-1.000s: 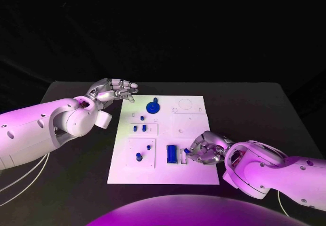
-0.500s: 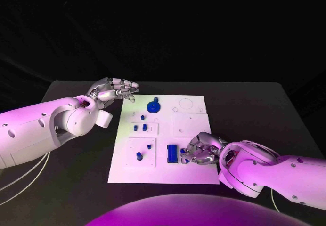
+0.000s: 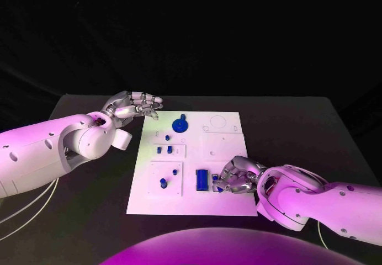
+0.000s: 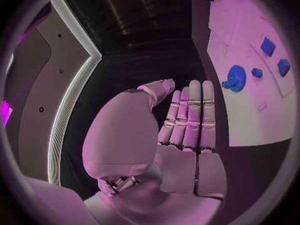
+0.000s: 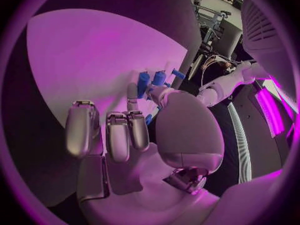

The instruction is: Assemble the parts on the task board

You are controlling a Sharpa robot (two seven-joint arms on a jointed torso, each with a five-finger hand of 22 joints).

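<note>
Above the board [image 3: 219,149], the right robot hand [image 3: 237,175] pinches a small blue part [image 3: 216,178], needing careful seating; the left robot hand [image 3: 131,105] hovers released

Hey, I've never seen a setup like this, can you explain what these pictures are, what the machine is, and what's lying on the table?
This is a two-armed robot at a black table. One picture looks down from a camera on its head; the two round ones come from cameras at its wrists, behind each hand. On the table lies a white board with small blue parts: a round gear at the far end and a long blue block near the robot. The left hand hovers beside the board, holding nothing, fingers straight. The right hand is above the board by the block, fingers curled around a small blue piece; whether it truly grips it is unclear.
</note>
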